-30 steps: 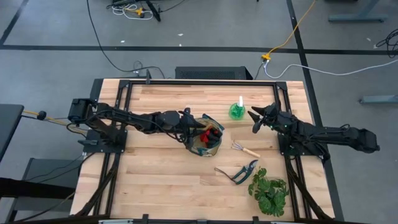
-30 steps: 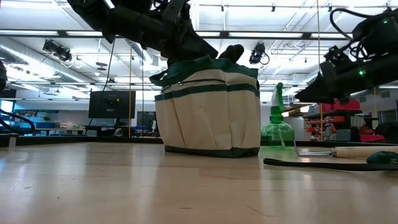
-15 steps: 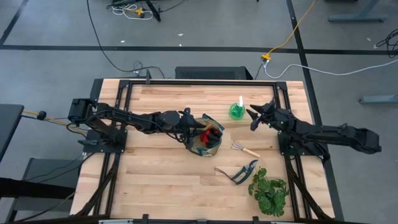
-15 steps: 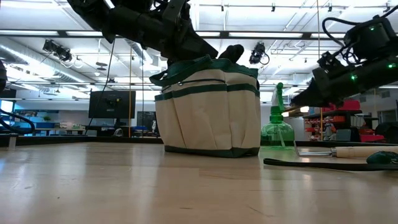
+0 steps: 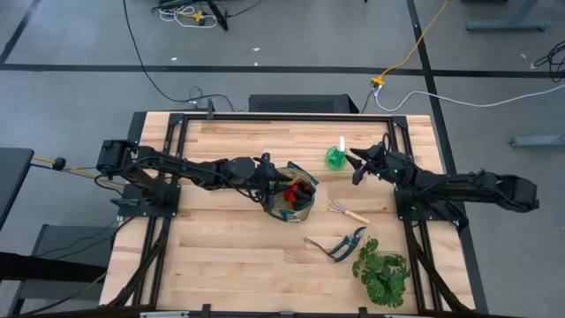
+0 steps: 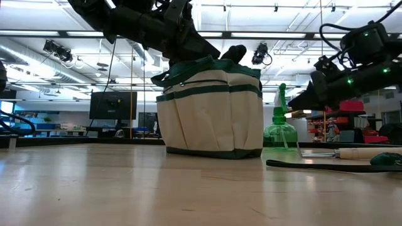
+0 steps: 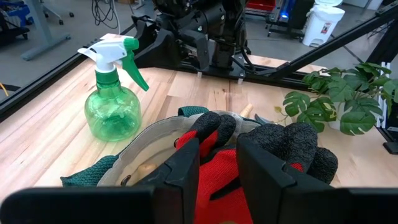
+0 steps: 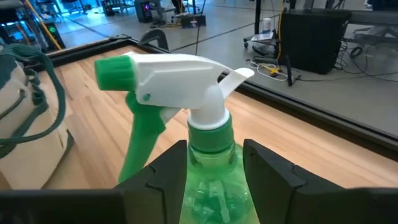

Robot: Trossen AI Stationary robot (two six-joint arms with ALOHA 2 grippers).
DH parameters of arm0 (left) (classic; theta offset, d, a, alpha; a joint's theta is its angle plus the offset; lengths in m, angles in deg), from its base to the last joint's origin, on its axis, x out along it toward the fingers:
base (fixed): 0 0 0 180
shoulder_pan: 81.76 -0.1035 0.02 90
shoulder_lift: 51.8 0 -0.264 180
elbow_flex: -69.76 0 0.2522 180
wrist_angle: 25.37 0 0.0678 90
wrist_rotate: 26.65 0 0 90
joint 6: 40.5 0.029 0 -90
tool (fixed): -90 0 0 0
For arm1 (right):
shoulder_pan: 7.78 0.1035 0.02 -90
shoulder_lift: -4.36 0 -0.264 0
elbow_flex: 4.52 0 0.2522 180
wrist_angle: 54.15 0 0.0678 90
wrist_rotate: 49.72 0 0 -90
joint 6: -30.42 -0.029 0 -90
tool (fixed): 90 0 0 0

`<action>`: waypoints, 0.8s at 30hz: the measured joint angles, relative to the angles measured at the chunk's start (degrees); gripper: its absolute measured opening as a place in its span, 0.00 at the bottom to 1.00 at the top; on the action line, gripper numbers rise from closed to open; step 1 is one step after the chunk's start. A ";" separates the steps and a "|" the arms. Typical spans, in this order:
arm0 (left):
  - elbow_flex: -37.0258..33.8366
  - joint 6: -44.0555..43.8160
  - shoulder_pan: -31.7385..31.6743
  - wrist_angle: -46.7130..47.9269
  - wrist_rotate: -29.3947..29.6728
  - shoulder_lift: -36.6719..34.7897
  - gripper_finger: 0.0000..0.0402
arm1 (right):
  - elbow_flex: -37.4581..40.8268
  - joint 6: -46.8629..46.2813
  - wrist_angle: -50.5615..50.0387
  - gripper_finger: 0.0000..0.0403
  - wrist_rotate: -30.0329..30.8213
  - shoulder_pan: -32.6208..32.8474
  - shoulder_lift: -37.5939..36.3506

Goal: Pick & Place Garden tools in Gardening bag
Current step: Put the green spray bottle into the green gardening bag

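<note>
Garden tools sit in two groups on the wooden bench [image 5: 229,238]. Red gloves [image 5: 298,189] poke out of the top of the gardening bag [image 5: 295,202], a tan tote with dark green trim standing just right of the frame's centre in the high view. Outside the bag, the green spray bottle [image 5: 335,157] with its white nozzle stands upright to the bag's upper right. A wooden-handled rake [image 5: 350,213] lies right of the bag, and the dark-handled pruning shears [image 5: 337,246] lie lower, beside the leafy plant [image 5: 382,274] at the lower right.

The left hand [image 5: 273,183] reaches in from the frame's left and is at the bag's rim. In the left wrist view its fingers [image 7: 264,180] stand a little apart over the red glove fabric; whether they actually pinch it cannot be told.

The right hand [image 5: 357,167] comes in from the frame's right and is nearly at the spray bottle. In the right wrist view its two fingers [image 8: 169,173] are spread and line up one on each side of the bottle's neck [image 8: 210,148], just below the trigger head, with a narrow gap showing on either side, but the fingertips are still just short of the bottle, not yet around it.
</note>
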 joint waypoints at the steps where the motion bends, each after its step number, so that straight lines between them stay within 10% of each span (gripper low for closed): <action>1: 0.00 0.00 0.00 0.00 0.00 0.00 0.28 | 0.00 -0.01 0.63 0.40 -0.04 -0.24 0.79; 24: 0.00 -0.02 0.03 0.02 0.00 0.02 0.28 | -6.80 2.77 9.99 0.40 -1.49 -0.73 20.38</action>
